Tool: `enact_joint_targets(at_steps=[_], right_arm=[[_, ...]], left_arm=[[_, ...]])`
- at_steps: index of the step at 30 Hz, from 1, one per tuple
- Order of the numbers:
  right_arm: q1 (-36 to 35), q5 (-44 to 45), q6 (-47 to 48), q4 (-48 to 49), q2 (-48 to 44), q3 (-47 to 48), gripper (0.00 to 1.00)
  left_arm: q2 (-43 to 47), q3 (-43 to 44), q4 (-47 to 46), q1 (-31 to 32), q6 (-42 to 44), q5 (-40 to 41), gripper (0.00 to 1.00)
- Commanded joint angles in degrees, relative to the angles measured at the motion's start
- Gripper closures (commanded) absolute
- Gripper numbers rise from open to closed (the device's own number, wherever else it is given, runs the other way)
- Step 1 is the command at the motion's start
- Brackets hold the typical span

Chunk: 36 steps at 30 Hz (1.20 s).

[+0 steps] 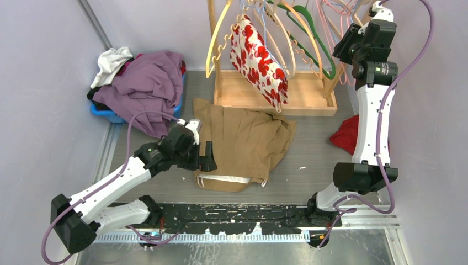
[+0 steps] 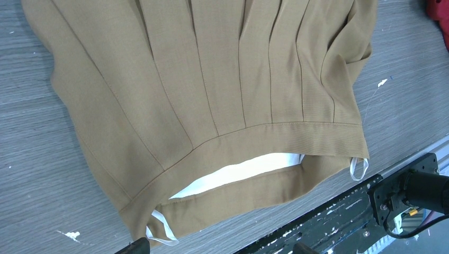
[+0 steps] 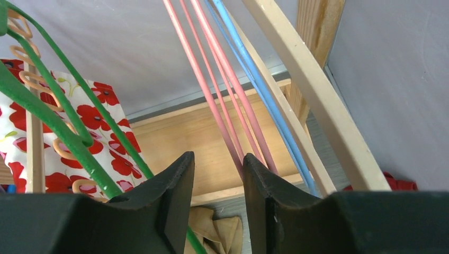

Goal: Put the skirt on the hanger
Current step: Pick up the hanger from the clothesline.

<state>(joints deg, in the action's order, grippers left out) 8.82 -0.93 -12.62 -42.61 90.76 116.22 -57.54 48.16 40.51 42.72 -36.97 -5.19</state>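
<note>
The tan pleated skirt (image 1: 243, 141) lies flat on the table, its waistband with white lining (image 2: 249, 169) toward the near edge. My left gripper (image 1: 205, 157) hovers at the waistband's left corner. In the left wrist view only the gripper's (image 2: 217, 250) fingertips (image 2: 132, 247) show, spread wide and empty. My right gripper (image 1: 341, 48) is raised among the hangers on the wooden rack. It is open (image 3: 217, 174), with the pink hangers (image 3: 227, 106) just beyond its right finger and a green hanger (image 3: 63, 116) behind its left finger. Nothing is between the jaws.
A red-poppy floral garment (image 1: 259, 61) hangs on the rack, whose wooden base (image 1: 309, 102) sits behind the skirt. A blue bin (image 1: 110, 115) of purple and white clothes stands at back left. A red cloth (image 1: 346, 135) lies right. Walls close in on both sides.
</note>
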Motion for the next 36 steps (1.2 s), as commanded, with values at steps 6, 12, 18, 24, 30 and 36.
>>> enact_joint_targets(at_steps=[6,12,18,24,30,36], right_arm=[[0.6,-1.2,-0.7,5.4,-0.3,-1.0,0.56],[0.6,-1.2,-0.2,5.9,0.6,-0.7,0.56],[0.6,-1.9,-0.5,7.0,1.4,-0.1,0.68],[0.6,-3.0,0.1,7.4,2.6,1.7,0.84],[0.6,-3.6,2.8,9.2,1.2,1.1,0.94],[0.6,-5.7,5.1,12.2,-2.6,-0.9,0.99]], left_arm=[[0.0,2.0,-2.0,-0.1,0.9,-0.1,0.0],[-0.5,2.4,-2.2,-0.1,1.0,-0.2,0.01],[-0.9,3.0,-1.9,-0.1,1.3,0.2,0.01],[-1.0,3.3,-1.6,-0.1,1.4,0.7,0.01],[-1.3,3.4,-1.7,-0.1,1.2,0.7,0.01],[-1.0,3.4,-1.3,-0.1,1.3,0.8,0.01]])
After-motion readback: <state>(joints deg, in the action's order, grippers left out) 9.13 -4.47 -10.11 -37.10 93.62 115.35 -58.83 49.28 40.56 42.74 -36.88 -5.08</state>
